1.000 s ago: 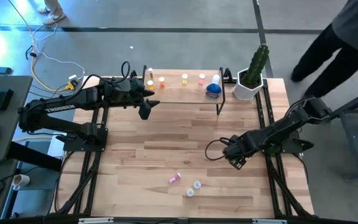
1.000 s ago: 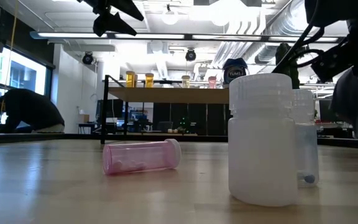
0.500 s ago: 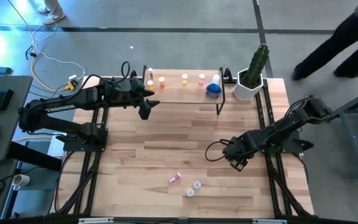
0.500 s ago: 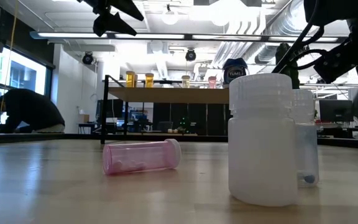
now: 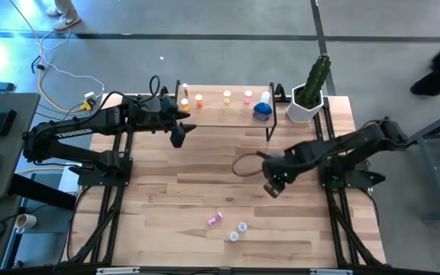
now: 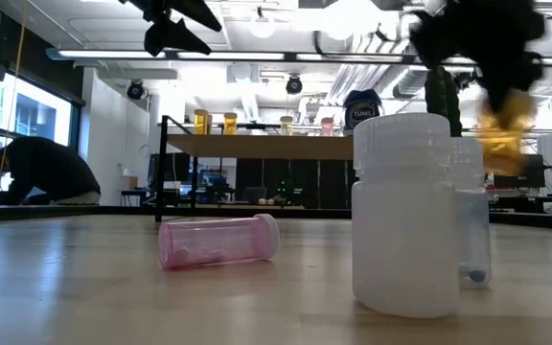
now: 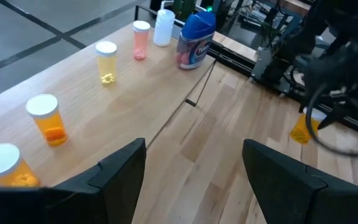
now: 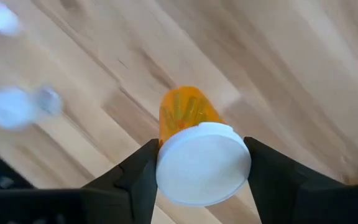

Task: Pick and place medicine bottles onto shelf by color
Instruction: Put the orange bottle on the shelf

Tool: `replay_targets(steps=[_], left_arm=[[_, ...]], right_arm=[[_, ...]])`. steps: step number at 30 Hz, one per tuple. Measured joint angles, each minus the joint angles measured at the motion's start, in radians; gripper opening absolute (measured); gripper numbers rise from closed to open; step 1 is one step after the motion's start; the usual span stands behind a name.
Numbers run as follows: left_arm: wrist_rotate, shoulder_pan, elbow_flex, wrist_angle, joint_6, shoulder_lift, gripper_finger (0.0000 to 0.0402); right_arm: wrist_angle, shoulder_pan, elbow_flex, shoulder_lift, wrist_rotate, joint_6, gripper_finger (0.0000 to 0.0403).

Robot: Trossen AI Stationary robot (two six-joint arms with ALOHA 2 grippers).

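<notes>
Orange pill bottle (image 8: 191,134) with a white cap sits clamped by that cap between the two fingers of the right hand (image 5: 273,186), carried above the desk (image 5: 205,168) near its middle. The grip is only on the cap, so a quick swing toward the shelf (image 5: 228,111) at the far edge could tilt or drop it. The left hand (image 7: 194,174), fingers spread and empty, hangs beside the shelf's left end and could be struck. Crowded bottles already standing there, including two orange ones (image 7: 50,118), might get toppled during placement.
</notes>
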Motion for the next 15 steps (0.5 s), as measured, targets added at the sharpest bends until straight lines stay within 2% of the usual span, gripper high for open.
replay_targets(steps=[15], left_arm=[[0.000, 0.000, 0.000, 0.000, 0.155, 0.000, 0.0255]], right_arm=[[0.030, -0.271, 0.354, 0.008, 0.114, -0.095, 0.0191]])
